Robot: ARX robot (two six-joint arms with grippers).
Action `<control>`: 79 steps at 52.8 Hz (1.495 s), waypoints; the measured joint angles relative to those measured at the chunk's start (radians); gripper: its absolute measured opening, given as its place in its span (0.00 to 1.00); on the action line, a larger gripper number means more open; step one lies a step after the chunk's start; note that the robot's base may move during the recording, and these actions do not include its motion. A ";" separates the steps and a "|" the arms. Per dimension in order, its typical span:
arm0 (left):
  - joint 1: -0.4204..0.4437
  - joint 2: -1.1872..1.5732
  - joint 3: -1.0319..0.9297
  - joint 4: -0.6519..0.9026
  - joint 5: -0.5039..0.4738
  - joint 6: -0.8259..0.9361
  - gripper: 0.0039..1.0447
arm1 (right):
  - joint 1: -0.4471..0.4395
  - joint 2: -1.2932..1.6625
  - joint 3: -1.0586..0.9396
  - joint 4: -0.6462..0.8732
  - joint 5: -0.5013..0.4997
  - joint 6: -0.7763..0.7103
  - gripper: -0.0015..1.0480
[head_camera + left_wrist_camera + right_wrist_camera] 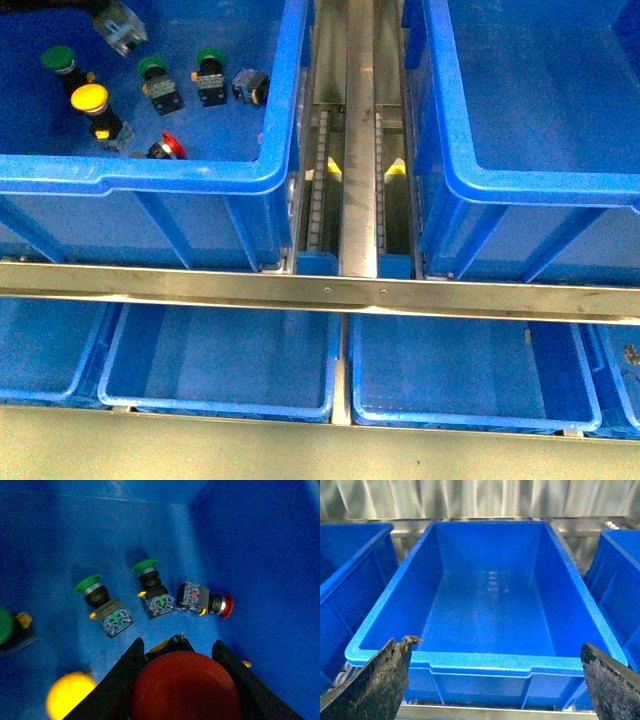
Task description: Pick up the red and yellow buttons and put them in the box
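My left gripper (pixel 179 647) is shut on a red button (pixel 185 685), whose cap fills the space between the black fingers. It hangs over the floor of the left crate (pixel 180 175). Another red button (pixel 226 605) lies on its side there, and a yellow button (pixel 70 692) (pixel 90 97) sits close by. In the front view a red cap (pixel 168 147) lies by the crate's near wall. My right gripper (pixel 495 645) is open and holds nothing, facing the box (pixel 485 660) (pixel 540 185), which has nothing in it. Neither gripper shows plainly in the front view.
Three green-capped switches (pixel 87 583) (pixel 145 565) (pixel 5 625) lie among the buttons. A grey switch block (pixel 120 28) shows at the front view's top edge. A metal roller track (pixel 358 150) separates the two crates. A steel rail (pixel 320 290) crosses above shallow blue trays (pixel 220 360).
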 joint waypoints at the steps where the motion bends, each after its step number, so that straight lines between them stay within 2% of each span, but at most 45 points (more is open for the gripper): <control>1: 0.010 -0.021 -0.014 0.000 0.010 -0.019 0.32 | 0.000 0.000 0.000 0.000 0.000 0.000 0.94; 8: 0.038 -0.118 -0.092 0.000 0.054 -0.145 0.32 | 0.000 0.000 0.000 0.000 0.000 0.000 0.94; 15: 0.017 -0.204 -0.161 0.015 0.129 -0.296 0.32 | 0.000 0.000 0.000 0.000 0.000 0.000 0.94; 26: -0.119 -0.278 -0.214 0.077 0.137 -0.527 0.32 | 0.000 0.000 0.000 0.000 0.000 0.000 0.94; 46: -0.419 -0.259 -0.224 0.181 0.065 -0.772 0.32 | 0.000 0.000 0.000 0.000 0.000 0.000 0.94; 60: -0.563 -0.185 -0.185 0.176 0.013 -0.830 0.32 | 0.000 0.000 0.000 0.000 0.000 0.000 0.94; 79: -0.595 -0.138 -0.127 0.139 -0.016 -0.829 0.32 | 0.000 0.000 0.000 0.000 0.000 0.000 0.94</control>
